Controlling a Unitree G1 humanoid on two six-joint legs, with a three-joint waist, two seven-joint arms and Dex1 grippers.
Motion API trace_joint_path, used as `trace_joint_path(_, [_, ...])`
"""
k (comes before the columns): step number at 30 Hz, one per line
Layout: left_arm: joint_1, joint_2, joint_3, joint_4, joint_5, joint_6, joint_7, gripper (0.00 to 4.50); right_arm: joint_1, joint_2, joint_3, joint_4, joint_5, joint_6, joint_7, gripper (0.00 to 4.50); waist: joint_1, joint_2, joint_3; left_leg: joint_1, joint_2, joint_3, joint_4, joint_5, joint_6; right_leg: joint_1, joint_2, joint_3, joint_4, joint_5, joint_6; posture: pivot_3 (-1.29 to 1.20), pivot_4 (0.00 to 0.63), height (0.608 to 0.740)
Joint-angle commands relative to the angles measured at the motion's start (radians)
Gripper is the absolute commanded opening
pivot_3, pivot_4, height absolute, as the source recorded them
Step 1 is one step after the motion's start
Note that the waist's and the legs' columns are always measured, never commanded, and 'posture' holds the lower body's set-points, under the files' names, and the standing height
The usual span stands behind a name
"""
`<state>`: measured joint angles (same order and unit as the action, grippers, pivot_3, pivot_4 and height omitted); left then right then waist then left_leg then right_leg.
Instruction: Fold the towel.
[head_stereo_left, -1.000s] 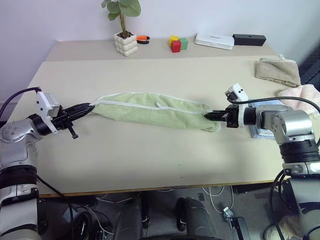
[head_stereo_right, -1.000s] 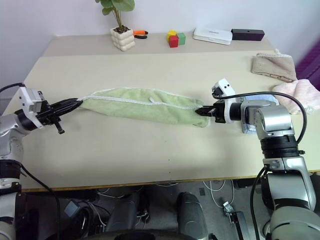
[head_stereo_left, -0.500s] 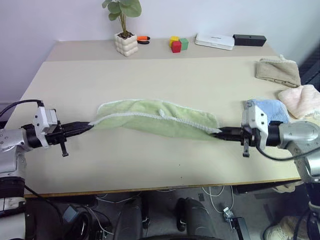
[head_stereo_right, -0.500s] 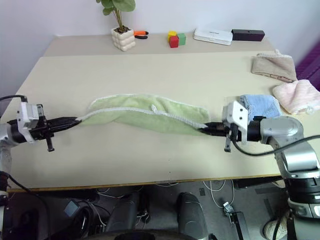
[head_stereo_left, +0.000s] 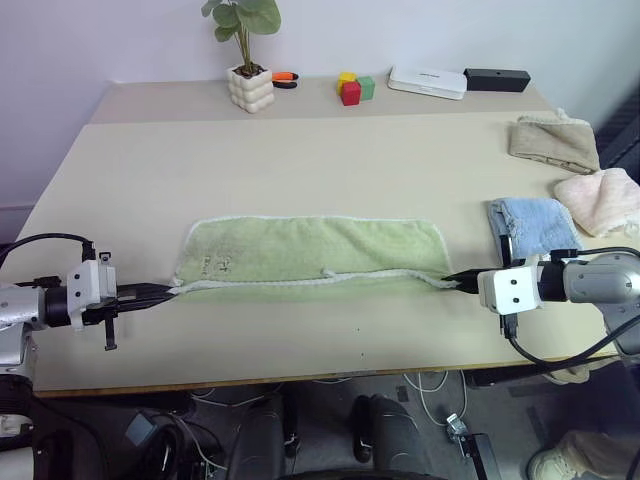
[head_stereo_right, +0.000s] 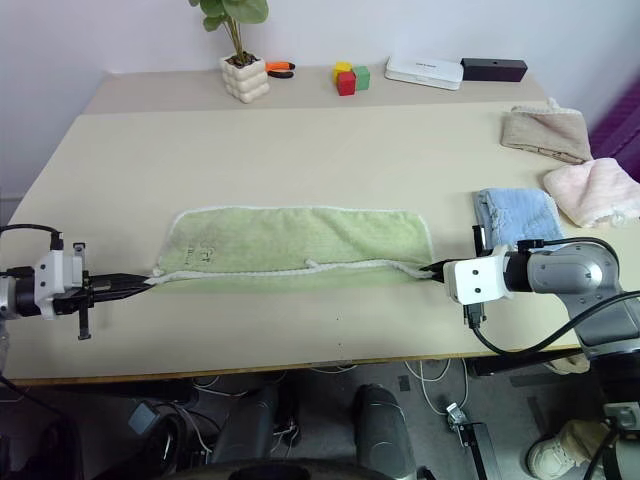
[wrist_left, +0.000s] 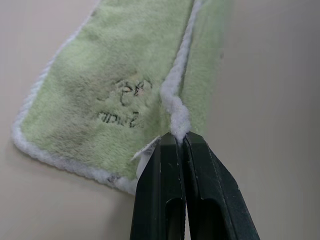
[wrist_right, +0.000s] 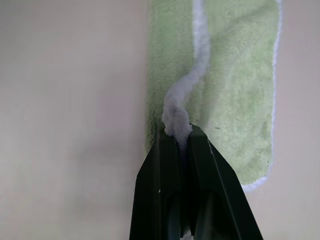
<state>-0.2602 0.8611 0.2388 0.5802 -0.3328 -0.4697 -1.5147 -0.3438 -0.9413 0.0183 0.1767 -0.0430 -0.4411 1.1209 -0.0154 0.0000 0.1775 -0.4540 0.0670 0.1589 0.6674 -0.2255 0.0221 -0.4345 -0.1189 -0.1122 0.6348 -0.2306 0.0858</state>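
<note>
Silver-grey metal cladding on both arms, rounded and cylindrical in section, with dark bands at the joints. The left gripper (head_stereo_left: 165, 291) has two slim black fingers, and behind them sits a white boxy block with small dark screw dots. The right gripper (head_stereo_left: 455, 281) matches it: black tapered fingers, a white square housing behind. Black cables loop off both wrists. Up close, the fingers (wrist_left: 202, 190) are matt black wedges with recessed slots along their inner faces.

We see beige table (head_stereo_left: 300, 150). Green towel (head_stereo_left: 310, 250) flat at centre. Right of it: blue towel (head_stereo_left: 532, 226), pink towel (head_stereo_left: 598, 198), beige towel (head_stereo_left: 553, 141). Behind it: plant pot (head_stereo_left: 251, 87), blocks (head_stereo_left: 354, 87), white box (head_stereo_left: 428, 81), black box (head_stereo_left: 498, 79).
</note>
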Motion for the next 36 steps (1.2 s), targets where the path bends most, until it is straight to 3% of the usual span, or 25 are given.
trace_joint_path(1, [-0.118, -0.025, -0.011, 0.06, 0.025, -0.008, 0.087, 0.0, -0.168, 0.053, 0.003, 0.087, -0.05, 0.014, -0.122, 0.02, 0.002, 0.0, 0.0, 0.0, 0.0, 0.0, 0.0, 0.0, 0.001, 0.0, 0.0, 0.0, 0.0, 0.001, -0.001, 0.0, 0.15, 0.74])
trace_joint_path(7, [-0.498, -0.069, -0.015, 0.361, 0.146, -0.066, 0.429, 0.0, -0.532, 0.189, 0.09, 0.425, -0.286, 0.018, -0.474, 0.02, 0.001, -0.001, 0.0, -0.001, -0.001, 0.002, 0.001, 0.002, 0.0, 0.0, 0.001, -0.001, 0.001, 0.001, -0.001, 0.0, 0.15, 0.74])
trace_joint_path(10, [-0.711, -0.038, -0.036, 0.522, 0.253, -0.087, 0.711, 0.0, -0.71, 0.241, 0.112, 0.598, -0.368, 0.048, -0.693, 0.02, -0.003, -0.001, 0.0, -0.002, -0.001, 0.004, 0.0, 0.002, 0.0, -0.001, 0.001, 0.0, 0.002, 0.001, 0.0, 0.0, 0.15, 0.74])
trace_joint_path(13, [-0.824, -0.008, -0.052, 0.598, 0.3, -0.112, 0.795, 0.0, -0.789, 0.256, 0.109, 0.676, -0.368, 0.025, -0.781, 0.02, -0.005, -0.001, 0.0, -0.006, -0.002, 0.005, -0.002, 0.003, -0.001, -0.006, 0.001, 0.0, 0.003, 0.0, 0.002, 0.0, 0.15, 0.74])
trace_joint_path(16, [-0.854, 0.01, -0.055, 0.613, 0.282, -0.167, 0.669, 0.0, -0.755, 0.254, 0.086, 0.615, -0.282, -0.093, -0.733, 0.02, -0.006, -0.001, 0.0, -0.006, -0.002, 0.005, -0.004, 0.003, -0.001, -0.006, 0.001, 0.0, 0.001, -0.001, 0.003, 0.0, 0.15, 0.74])
trace_joint_path(19, [-0.78, 0.0, -0.031, 0.591, 0.214, -0.214, 0.483, 0.0, -0.622, 0.222, 0.095, 0.47, -0.198, -0.208, -0.628, 0.02, -0.006, 0.0, 0.0, -0.006, -0.002, 0.006, -0.004, 0.003, -0.001, -0.005, 0.001, 0.0, 0.0, -0.001, 0.003, 0.0, 0.15, 0.74])
trace_joint_path(25, [-0.537, -0.009, -0.013, 0.458, 0.078, -0.257, 0.139, 0.0, -0.268, 0.108, 0.092, 0.113, 0.02, -0.125, -0.342, 0.02, 0.0, 0.0, 0.0, -0.003, -0.001, 0.005, -0.001, 0.002, -0.001, -0.001, 0.001, 0.0, 0.002, -0.001, 0.003, 0.0, 0.15, 0.74])
trace_joint_path(30, [-0.36, -0.004, -0.02, 0.386, 0.046, -0.301, 0.026, 0.0, -0.071, 0.013, 0.067, 0.017, 0.043, -0.117, -0.264, 0.02, -0.001, 0.0, 0.0, -0.001, -0.001, 0.003, 0.0, 0.002, 0.0, 0.001, 0.001, 0.0, 0.003, -0.001, 0.003, 0.0, 0.15, 0.74])
trace_joint_path(36, [-0.255, 0.02, -0.008, 0.315, 0.011, -0.267, -0.04, 0.0, 0.015, -0.046, 0.034, -0.001, 0.092, -0.126, -0.191, 0.02, 0.001, 0.0, 0.0, 0.004, 0.0, 0.001, 0.0, 0.001, 0.001, 0.004, 0.0, 0.0, 0.003, -0.001, 0.002, 0.0, 0.15, 0.74])
